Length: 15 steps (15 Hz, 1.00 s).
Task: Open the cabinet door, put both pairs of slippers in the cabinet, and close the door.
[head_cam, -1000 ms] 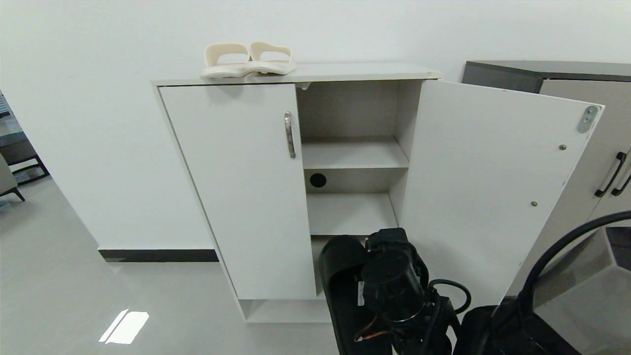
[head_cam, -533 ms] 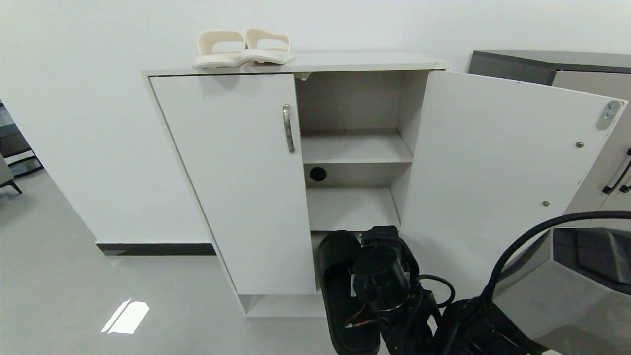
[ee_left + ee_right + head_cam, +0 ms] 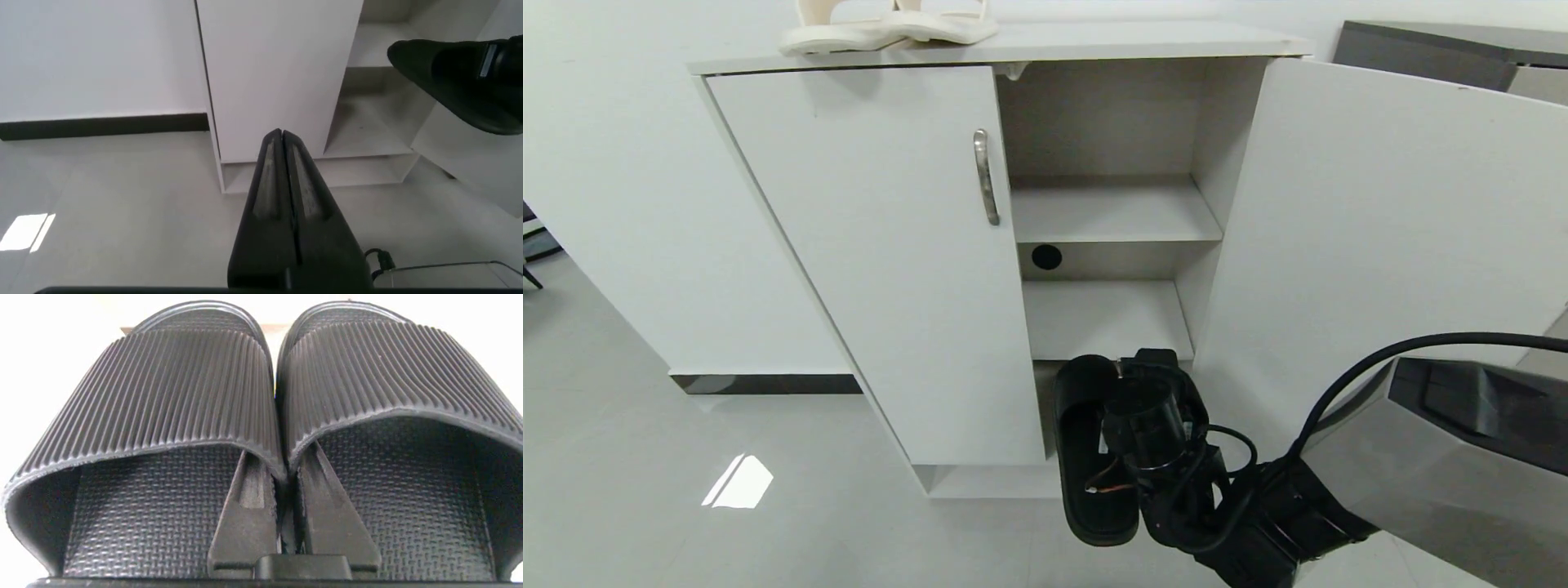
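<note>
Right end effector [image 3: 280,461] is clamped on the pair of black slippers [image 3: 188,400]: one finger sits inside each slipper under its ribbed strap, and the two adjoining inner walls are pinched between them. In the head view the right arm comes in from the lower right and stretches forward and low. Its wrist housing [image 3: 1147,420] sits over the slippers, and a black cable [image 3: 1347,371] arcs back from it. The slippers hang above the floor [image 3: 686,490] with their toes toward the cabinet [image 3: 1135,37], at the mouth of its lowest compartment, just under the front edge of the lower shelf [image 3: 1103,318]. Whether the toes have passed inside I cannot tell.

The left end effector [image 3: 282,135] has its fingers pressed together with nothing between them. It is held low over the floor and aimed at the foot of the closed left door [image 3: 874,245].

The right door [image 3: 1380,229] stands swung wide open. A pair of cream slippers [image 3: 882,28] lies on the cabinet's top, above the left door.

A small white label [image 3: 1106,446] shows on the wrist housing, and its print is too small to read.
</note>
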Tool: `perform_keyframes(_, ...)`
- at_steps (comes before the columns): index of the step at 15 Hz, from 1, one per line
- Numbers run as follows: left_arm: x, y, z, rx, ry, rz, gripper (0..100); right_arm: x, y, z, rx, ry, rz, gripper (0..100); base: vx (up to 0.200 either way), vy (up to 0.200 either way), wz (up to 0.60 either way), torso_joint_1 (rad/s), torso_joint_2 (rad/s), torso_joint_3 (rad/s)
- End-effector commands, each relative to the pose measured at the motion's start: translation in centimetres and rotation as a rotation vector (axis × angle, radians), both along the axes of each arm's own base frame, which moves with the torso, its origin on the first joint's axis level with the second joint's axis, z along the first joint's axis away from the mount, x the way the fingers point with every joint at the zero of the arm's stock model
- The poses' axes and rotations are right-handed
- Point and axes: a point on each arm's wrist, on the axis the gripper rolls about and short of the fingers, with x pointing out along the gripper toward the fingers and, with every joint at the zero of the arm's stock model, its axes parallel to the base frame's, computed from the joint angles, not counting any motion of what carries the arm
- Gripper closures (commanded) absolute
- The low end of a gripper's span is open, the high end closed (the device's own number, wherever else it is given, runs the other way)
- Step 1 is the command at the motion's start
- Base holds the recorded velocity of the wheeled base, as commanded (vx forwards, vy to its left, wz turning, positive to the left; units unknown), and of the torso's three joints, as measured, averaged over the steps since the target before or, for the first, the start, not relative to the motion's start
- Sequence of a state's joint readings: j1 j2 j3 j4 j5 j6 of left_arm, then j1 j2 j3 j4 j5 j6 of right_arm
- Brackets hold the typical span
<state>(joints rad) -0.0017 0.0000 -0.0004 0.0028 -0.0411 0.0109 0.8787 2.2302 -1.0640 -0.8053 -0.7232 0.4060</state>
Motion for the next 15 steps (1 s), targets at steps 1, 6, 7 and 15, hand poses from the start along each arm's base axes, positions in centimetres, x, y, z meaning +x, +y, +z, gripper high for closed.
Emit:
perform_keyframes(1,0.0,0.0,0.0,0.001,0.002,0.001,100,0.2,0.2,-0.2,-0.001,-0.002,0.0,100,0.0,0.0,0.0,0.002,0.0,-0.178)
perform_keyframes(6,0.0,0.0,0.0,0.004,0.002,-0.002,100,0.8,1.0,-0.4,-0.02,-0.124,-0.025,100,0.0,0.0,0.0,-0.001,0.0,-0.101)
perform_keyframes(7,0.0,0.0,0.0,0.004,0.002,-0.002,100,0.7,0.8,-0.7,-0.033,-0.156,-0.034,100,0.0,0.0,0.0,0.0,0.0,0.0)
perform_keyframes(15,0.0,0.0,0.0,0.003,0.002,-0.002,100,1.6,-0.1,-1.0,-0.056,-0.18,-0.055,100,0.0,0.1,0.0,0.001,0.0,0.001)
